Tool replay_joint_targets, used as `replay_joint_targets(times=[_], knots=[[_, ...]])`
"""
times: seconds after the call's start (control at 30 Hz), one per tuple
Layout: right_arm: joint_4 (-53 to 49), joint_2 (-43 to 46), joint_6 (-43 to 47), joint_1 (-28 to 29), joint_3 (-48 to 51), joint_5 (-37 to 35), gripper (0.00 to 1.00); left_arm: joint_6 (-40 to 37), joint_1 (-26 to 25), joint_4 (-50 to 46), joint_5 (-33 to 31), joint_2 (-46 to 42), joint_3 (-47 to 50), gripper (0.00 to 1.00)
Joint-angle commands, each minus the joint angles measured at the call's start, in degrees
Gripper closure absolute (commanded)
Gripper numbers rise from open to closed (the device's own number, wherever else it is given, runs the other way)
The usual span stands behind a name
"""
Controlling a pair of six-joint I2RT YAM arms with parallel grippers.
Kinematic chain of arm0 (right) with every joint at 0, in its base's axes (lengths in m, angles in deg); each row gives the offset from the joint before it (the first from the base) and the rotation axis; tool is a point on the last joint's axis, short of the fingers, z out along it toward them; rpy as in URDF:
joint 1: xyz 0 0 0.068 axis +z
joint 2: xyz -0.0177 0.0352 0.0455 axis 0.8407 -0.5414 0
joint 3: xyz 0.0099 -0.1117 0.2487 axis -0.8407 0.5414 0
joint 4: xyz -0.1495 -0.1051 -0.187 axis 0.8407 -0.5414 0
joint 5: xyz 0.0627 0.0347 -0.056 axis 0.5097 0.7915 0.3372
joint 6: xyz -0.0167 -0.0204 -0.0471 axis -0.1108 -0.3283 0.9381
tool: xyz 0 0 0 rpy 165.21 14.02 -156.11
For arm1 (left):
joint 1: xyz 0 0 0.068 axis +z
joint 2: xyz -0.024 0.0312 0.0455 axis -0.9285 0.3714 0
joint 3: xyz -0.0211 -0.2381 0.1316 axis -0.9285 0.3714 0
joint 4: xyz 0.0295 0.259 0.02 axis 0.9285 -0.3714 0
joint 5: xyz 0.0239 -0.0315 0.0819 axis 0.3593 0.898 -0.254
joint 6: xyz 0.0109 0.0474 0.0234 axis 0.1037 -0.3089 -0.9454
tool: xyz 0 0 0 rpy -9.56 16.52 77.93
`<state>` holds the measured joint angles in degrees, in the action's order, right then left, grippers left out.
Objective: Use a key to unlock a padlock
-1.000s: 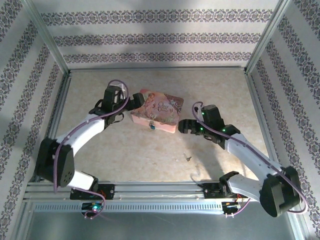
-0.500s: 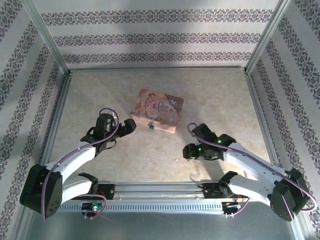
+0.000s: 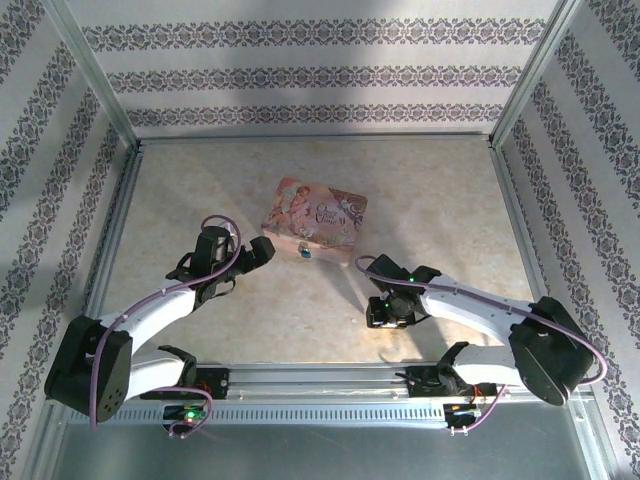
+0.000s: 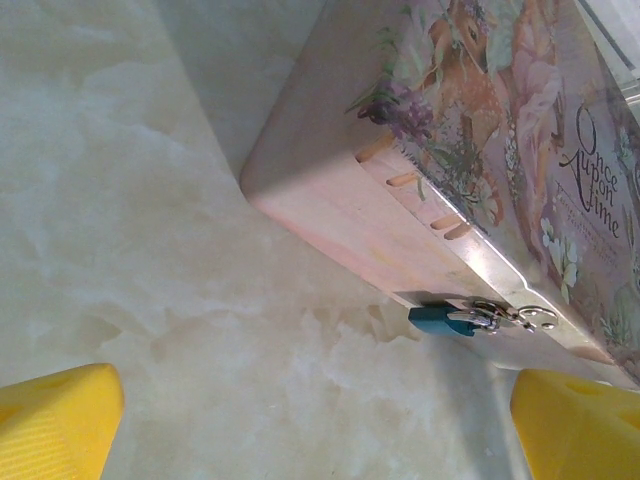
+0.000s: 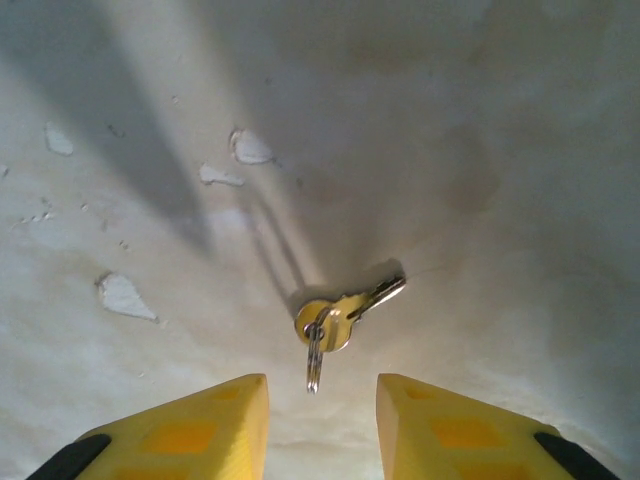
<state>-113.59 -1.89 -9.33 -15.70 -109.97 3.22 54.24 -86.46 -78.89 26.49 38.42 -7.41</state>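
Note:
The padlock (image 4: pixel 445 320), tiny and bluish, hangs from the clasp on the front of the pink flower-printed tin (image 4: pixel 500 130); from above the padlock (image 3: pixel 303 253) shows at the tin's (image 3: pixel 315 218) near edge. My left gripper (image 4: pixel 318 425) is open, low over the table, just left of the padlock (image 3: pixel 268 247). The key (image 5: pixel 345 312), brass-headed with a silvery blade and a small ring, lies flat on the table. My right gripper (image 5: pixel 322 412) hovers right over it with its yellow fingers (image 5: pixel 215 425) narrowed, apart and holding nothing.
Metal frame rails (image 3: pixel 320 380) run along the near edge and both sides, with patterned walls (image 3: pixel 310 70) behind them. Small chipped patches (image 5: pixel 125 295) mark the tabletop left of the key.
Both arms pulled back from the tin toward the near edge. The right gripper swung down over the key and its jaws narrowed. The left gripper stayed wide open.

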Motion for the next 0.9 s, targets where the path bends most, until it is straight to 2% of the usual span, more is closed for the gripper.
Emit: replay_joint_targets(times=[0.0,0.87], knots=[[-0.3,-1.2,0.7,0.7,-2.4,-3.0,0.68,-0.1,0.4,0.2,-1.1,-1.0,-1.4,0.01],[1.1,-7.0,1.0,1.0,-2.5,-4.1,0.85,-1.8,0.4,-4.3,-3.3,-4.5,-2.7,0.01]])
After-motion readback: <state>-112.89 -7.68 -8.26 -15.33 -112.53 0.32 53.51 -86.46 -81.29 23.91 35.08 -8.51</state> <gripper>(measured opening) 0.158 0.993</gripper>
